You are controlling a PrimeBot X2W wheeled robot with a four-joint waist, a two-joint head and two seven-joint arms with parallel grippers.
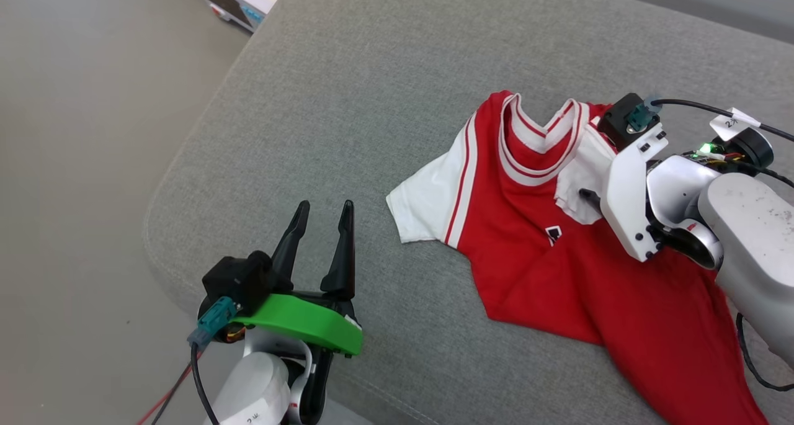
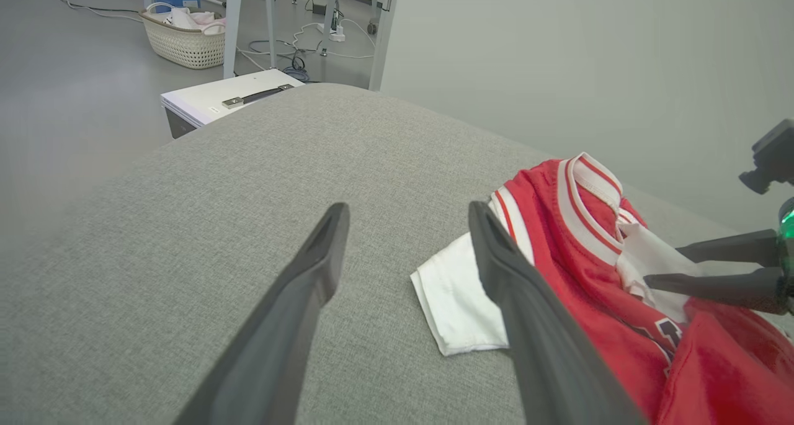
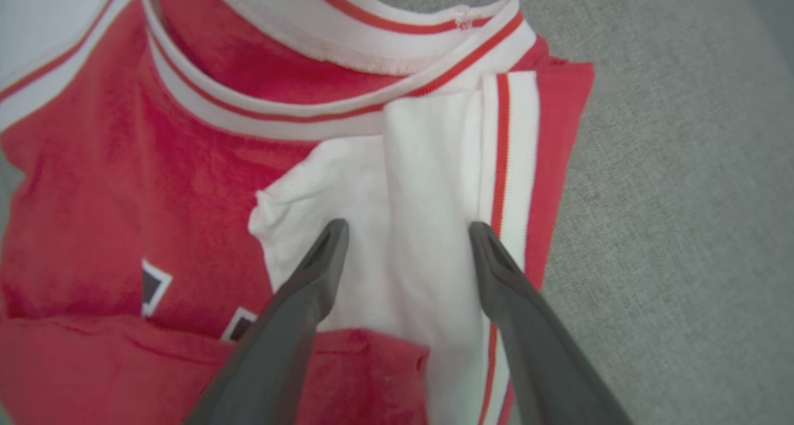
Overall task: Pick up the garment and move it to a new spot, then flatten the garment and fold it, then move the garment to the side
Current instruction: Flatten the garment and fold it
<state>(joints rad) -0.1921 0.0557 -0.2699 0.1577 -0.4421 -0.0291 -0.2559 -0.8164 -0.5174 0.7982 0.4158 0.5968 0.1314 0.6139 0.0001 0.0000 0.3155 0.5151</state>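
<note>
Placement of the garment (image 1: 546, 270) is toward the right side of the grey cushion (image 1: 347, 102), with the collar turned to the far edge and the red body trailing back to the near edge. It is not yet laid flat. One white sleeve (image 1: 428, 201) is spread out toward the cushion's left edge, while the other sleeve (image 3: 397, 183) is folded inward across the chest.

That folded sleeve is judged to be the reason for the right gripper's (image 3: 406, 226) position. It is held low over the white cloth with its fingers spread wide and nothing caught between them, as if set up for a pinch that would draw the sleeve outward.

The left gripper (image 1: 326, 205) is kept over bare upholstery near the cushion's near left corner, just beside the spread sleeve. Its fingers are equally wide and empty, probably so that it stays clear until the cloth needs a second hold.

The overall layout and both arms are given by the head view. The sleeve's crease, the striped trim and a fragment of black lettering (image 3: 152, 282), partly covered by a red fold, are shown closely in the right wrist view. Whether the fingertips touch the cloth cannot be told from it. Things beyond the cushion's far edge are supplied by the left wrist view: a white case (image 2: 229, 96), a woven basket (image 2: 183, 37) and cables on the floor.
</note>
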